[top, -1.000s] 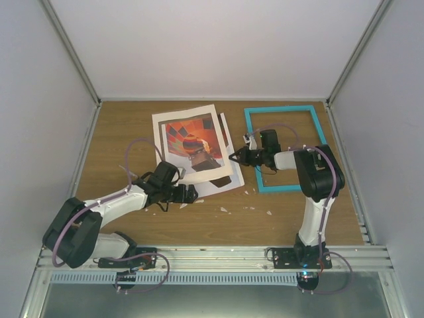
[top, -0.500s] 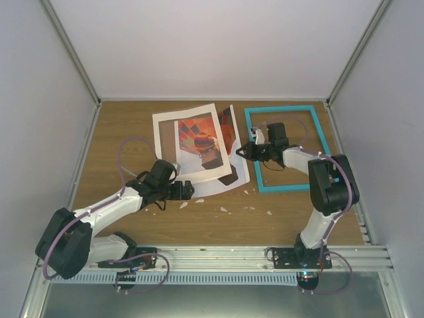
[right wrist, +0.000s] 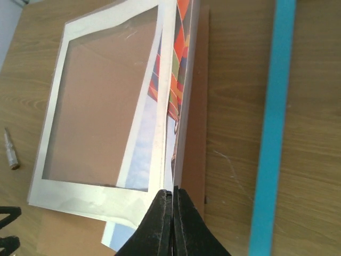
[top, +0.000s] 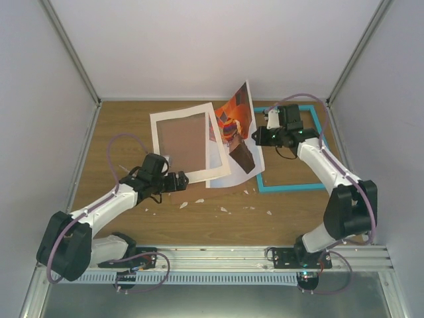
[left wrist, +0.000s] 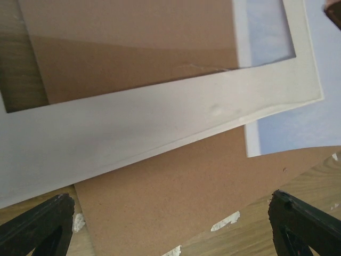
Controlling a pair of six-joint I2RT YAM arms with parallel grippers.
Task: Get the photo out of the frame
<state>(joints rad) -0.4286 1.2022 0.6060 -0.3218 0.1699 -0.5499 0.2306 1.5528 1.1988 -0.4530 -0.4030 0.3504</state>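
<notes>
**A:** Wood, mostly: a grained table top (top: 311,218) with pale walls round it. What lies on it?

**B:** The largest thing is the frame (top: 291,187), turquoise, lying flat at the right rear. Bare wood shows through its opening. The right arm reaches across its right bar.

**A:** And beside it?

**B:** To the left there is a brown fibreboard (top: 185,142) with a white mat (top: 199,176) lying on it. The board shows through the mat's window and sticks out past its near edge.

**A:** Where is the photo?

**B:** The photo (top: 232,119) is out of the frame, between the mat and the frame's left bar. Its right edge is raised and the sheet stands curled, with the orange stripes uppermost. Its lower, pale blue part lies flat on the board.

**A:** Is anything in its way?

**B:** Yes, the mat. Its right border overlaps the flat part of the print, and a strip of blue shows through the window's corner.

**A:** What about the hands?

**B:** The right gripper (top: 257,137) has its fingers pinched together on the raised edge of the photo. In its wrist view the sheet is seen edge-on, rising from between the tips. The left gripper (top: 183,181) sits low at the mat's near left corner with its jaws spread wide. I cannot tell whether it touches the mat.

**A:** Any small things?

**B:** White flakes (top: 225,209) are scattered on the wood near the board's front edge. A little metal pin (right wrist: 9,145) lies left of the mat.
</notes>
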